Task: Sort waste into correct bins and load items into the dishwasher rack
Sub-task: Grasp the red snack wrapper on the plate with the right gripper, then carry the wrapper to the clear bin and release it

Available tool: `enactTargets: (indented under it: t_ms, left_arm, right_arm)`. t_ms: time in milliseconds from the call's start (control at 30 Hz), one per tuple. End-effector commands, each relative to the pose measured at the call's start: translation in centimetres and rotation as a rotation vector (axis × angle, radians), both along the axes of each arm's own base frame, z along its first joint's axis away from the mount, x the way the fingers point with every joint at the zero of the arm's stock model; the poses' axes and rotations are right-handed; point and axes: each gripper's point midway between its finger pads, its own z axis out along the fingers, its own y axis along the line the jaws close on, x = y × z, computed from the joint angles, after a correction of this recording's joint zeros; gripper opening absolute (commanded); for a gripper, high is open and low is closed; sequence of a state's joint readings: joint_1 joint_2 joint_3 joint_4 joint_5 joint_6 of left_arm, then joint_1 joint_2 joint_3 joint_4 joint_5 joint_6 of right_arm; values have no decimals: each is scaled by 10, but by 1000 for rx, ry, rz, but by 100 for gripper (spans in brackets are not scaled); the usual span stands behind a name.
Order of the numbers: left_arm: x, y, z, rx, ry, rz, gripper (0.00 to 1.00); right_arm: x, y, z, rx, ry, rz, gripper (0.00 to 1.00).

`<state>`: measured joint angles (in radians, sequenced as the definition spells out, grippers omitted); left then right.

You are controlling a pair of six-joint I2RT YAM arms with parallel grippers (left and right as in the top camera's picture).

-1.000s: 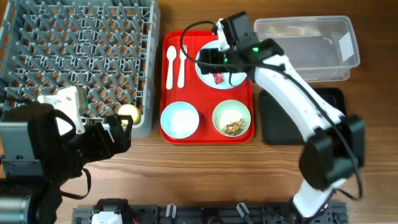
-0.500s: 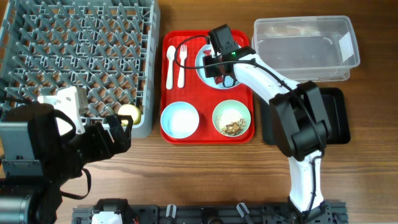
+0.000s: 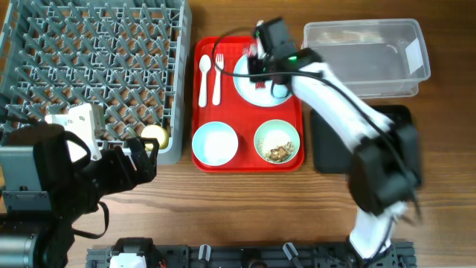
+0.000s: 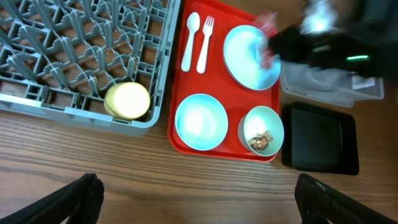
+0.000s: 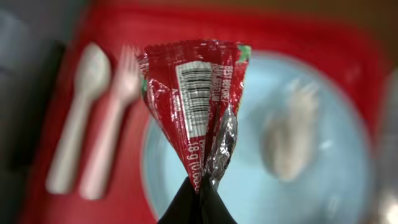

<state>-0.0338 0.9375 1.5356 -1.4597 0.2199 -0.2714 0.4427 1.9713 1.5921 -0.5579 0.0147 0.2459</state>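
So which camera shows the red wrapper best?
The right wrist view. The red wrapper stands in the middle of the frame, sharp, with its barcode visible, pinched at its lower end by the right gripper above the plate. The overhead view shows only a small red speck at the gripper, and the left wrist view only a blurred red smear.

Before you, the wooden table bore four things: grey dishwasher rack at left, red serving tray centre, clear tub and black tray right.
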Motion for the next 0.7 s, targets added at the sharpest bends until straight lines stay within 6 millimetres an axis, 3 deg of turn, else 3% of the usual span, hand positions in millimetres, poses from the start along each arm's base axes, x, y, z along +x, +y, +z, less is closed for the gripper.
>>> enactTargets:
  t_ms: [0, 67, 133, 233, 433, 500, 533, 667]
  left_arm:
    - [-1, -4, 3, -18, -6, -14, 100]
    - [-1, -4, 3, -17, -6, -14, 100]
    - [-1, -4, 3, -18, -6, -14, 100]
    - [-1, -4, 3, -18, -6, -14, 100]
    - [-1, -4, 3, -18, -6, -14, 100]
    - [-1, -4, 3, -18, -7, -14, 100]
    - [-1, -4, 3, -18, -6, -14, 100]
    - [-1, -4, 3, -18, -6, -14, 100]
  right_arm:
    - [4, -63, 106, -20, -212, -182, 4]
    - [5, -95, 113, -56, -221, -252, 4]
    - [9, -120, 108, -79, -203, -297, 4]
    - [17, -150, 86, -112, -157, -344, 4]
    - [23, -187, 30, -149, -20, -403, 4]
    - [21, -195, 26, -163, 1, -400, 55]
    - [20, -193, 30, -169, -3, -369, 63]
    - [10, -164, 59, -75, -25, -230, 73]
